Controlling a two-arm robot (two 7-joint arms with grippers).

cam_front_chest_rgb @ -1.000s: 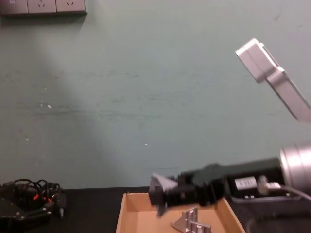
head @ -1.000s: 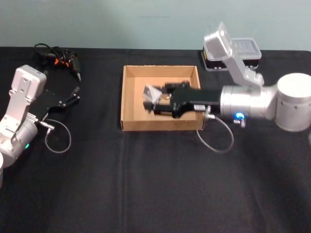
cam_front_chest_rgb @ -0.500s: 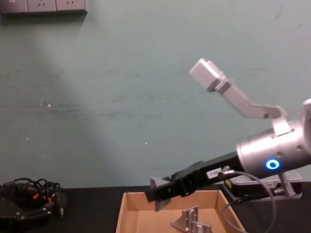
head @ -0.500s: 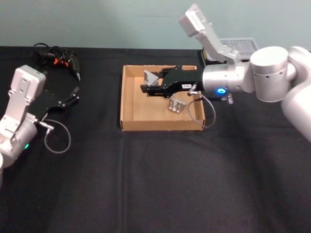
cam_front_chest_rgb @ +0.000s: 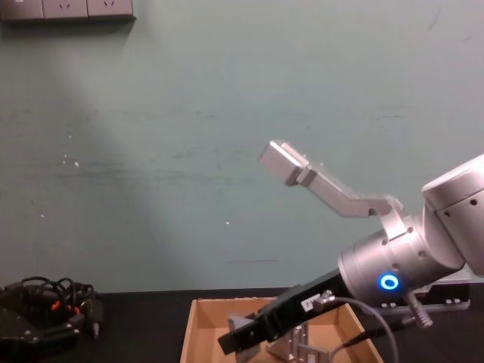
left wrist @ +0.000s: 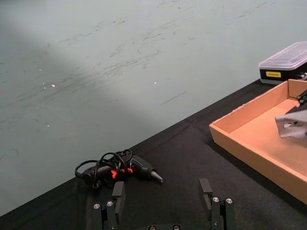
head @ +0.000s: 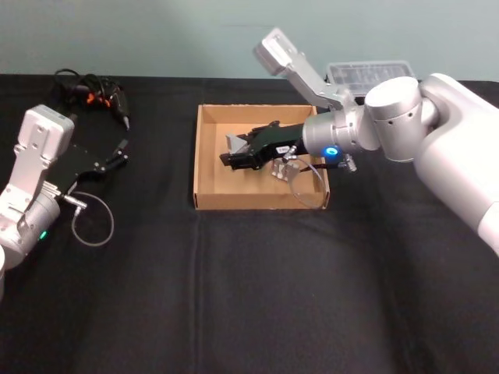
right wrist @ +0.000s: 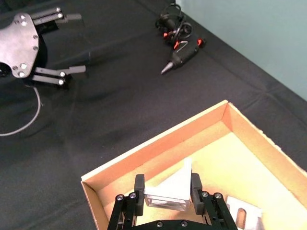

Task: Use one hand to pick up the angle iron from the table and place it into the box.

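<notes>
Over the cardboard box (head: 204, 156), the right gripper (right wrist: 168, 196) pinches the angle iron (right wrist: 171, 188) across its flat faces—stiff, slippery metal, likely light; the left gripper (left wrist: 164, 207) rests open.

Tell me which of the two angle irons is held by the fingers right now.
The plain triangular angle iron, clamped by the right gripper over the box. The other angle iron, with slotted holes, lies loose on the box floor.

Robot lab or test bench, matte black table (head: 249, 296) set against a bare pale green wall (cam_front_chest_rgb: 189, 151), white wall sockets (cam_front_chest_rgb: 68, 9) high above the table, glue gun with tangled cable (head: 97, 95) at the table's far left corner
</notes>
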